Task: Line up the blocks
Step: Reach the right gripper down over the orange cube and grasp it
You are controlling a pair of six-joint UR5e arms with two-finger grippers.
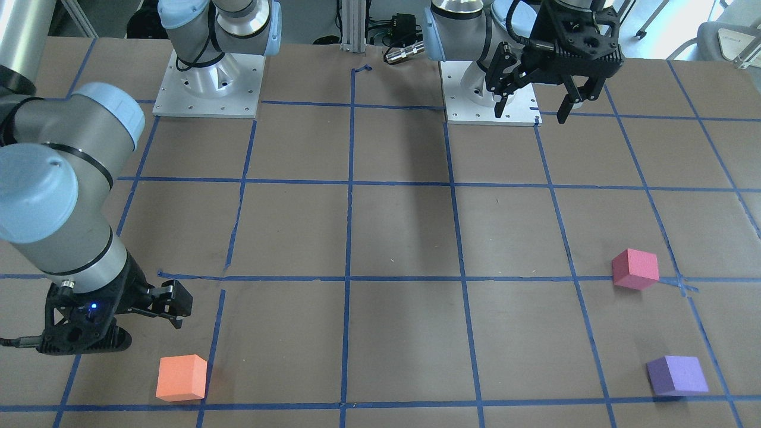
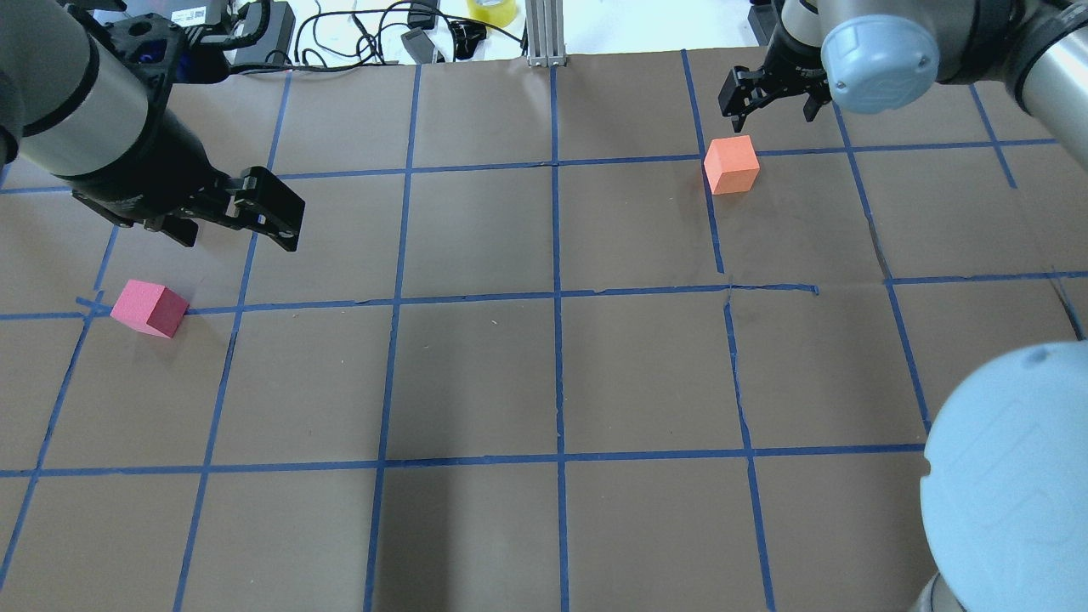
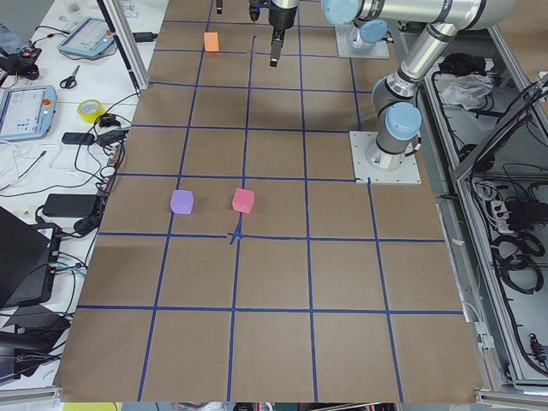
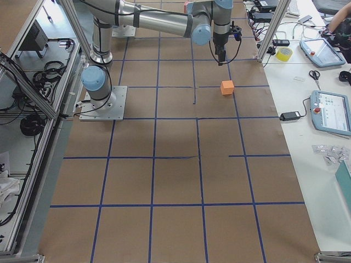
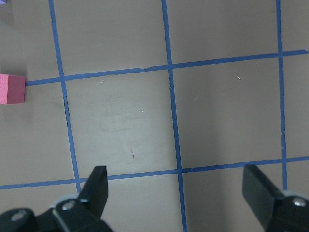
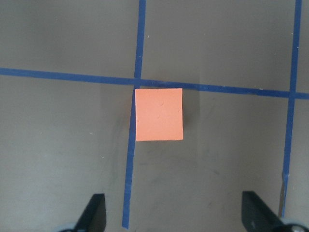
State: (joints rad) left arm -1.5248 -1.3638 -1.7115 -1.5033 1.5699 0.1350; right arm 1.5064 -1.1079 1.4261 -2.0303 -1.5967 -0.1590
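Observation:
The orange block (image 1: 181, 377) sits on a blue tape crossing; it also shows in the overhead view (image 2: 731, 164) and the right wrist view (image 6: 159, 114). My right gripper (image 1: 175, 309) is open and empty well above it; the block lies ahead of the fingers (image 6: 94, 212), not between them. The pinkish-red block (image 1: 635, 268) and the purple block (image 1: 676, 375) lie a grid square apart on the other side. My left gripper (image 1: 530, 115) is open and empty, held high above the table. The pinkish-red block shows at the left edge of the left wrist view (image 5: 12, 89).
Blue tape lines (image 2: 557, 297) divide the brown table into squares. Both arm base plates (image 1: 208, 89) stand at the robot's edge. Cables and a tape roll (image 2: 491, 10) lie past the far edge. Tablets (image 4: 330, 112) lie on the side bench.

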